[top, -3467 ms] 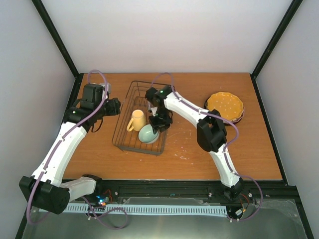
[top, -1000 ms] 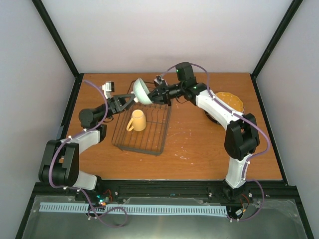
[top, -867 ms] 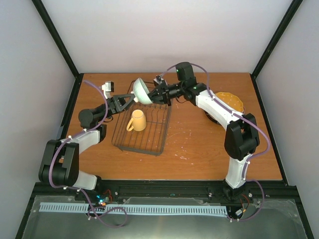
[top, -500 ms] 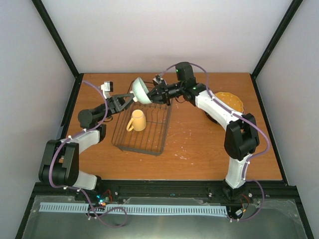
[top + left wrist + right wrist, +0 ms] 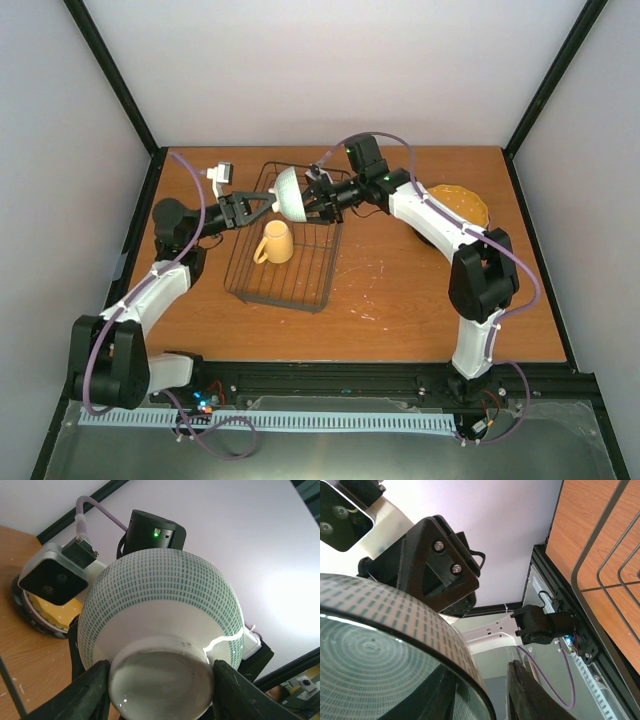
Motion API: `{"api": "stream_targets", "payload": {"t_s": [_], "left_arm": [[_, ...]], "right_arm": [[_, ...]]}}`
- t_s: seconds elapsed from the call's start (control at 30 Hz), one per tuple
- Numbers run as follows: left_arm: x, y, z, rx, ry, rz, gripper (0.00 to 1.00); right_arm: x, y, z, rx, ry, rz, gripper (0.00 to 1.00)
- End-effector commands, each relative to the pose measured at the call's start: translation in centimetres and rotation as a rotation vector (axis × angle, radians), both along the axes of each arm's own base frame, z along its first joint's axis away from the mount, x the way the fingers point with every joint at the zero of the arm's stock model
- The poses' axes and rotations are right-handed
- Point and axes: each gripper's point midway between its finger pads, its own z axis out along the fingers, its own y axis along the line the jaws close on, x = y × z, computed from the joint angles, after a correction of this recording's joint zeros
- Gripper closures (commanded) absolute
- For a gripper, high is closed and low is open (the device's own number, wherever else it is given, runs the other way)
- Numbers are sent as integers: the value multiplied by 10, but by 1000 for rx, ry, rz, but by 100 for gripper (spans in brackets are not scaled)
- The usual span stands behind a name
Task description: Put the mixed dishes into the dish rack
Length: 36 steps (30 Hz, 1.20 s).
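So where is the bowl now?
Top view, centre-left: the bowl is midair between left end effector and right end effector, over the dish rack's far end.

No readable text, label, brand, number or sign on anything visible.

Our left arm [image 5: 150,290] and right arm [image 5: 432,218] had white links, black joints [image 5: 483,280], looping purple cables [image 5: 105,511] and small green lights [image 5: 156,534].

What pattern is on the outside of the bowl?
Rows of small green dashes on the pale bowl, clearest in the left wrist view.
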Motion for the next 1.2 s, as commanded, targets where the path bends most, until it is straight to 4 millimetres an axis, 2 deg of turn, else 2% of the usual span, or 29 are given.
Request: {"api": "stream_targets", "payload": {"t_s": [0.0, 0.27, 0.5, 0.7, 0.8, 0.93, 1.07, 1.17], "left_arm": [[-4, -1, 20, 87, -88, 17, 99], [-2, 0, 7, 251, -39, 34, 99], [-3, 5, -18, 379, 41, 51, 99], [-1, 13, -37, 502, 77, 73, 99], [-2, 16, -47, 553, 100, 79, 99], [-2, 25, -65, 646, 134, 106, 99], [1, 31, -84, 751, 168, 128, 99], [2, 20, -97, 843, 176, 119, 100]], "right_arm": [[-2, -3, -15, -31, 19, 13, 72], [5, -16, -27, -62, 20, -13, 67], [9, -20, -40, -98, 19, -21, 67], [18, -34, -64, -217, -9, -46, 67], [29, -50, -85, -356, -56, -77, 67], [52, -83, -118, -634, -153, -126, 69], [71, -110, -131, -807, -207, -189, 71], [83, -126, -135, -895, -239, -229, 71]]}}
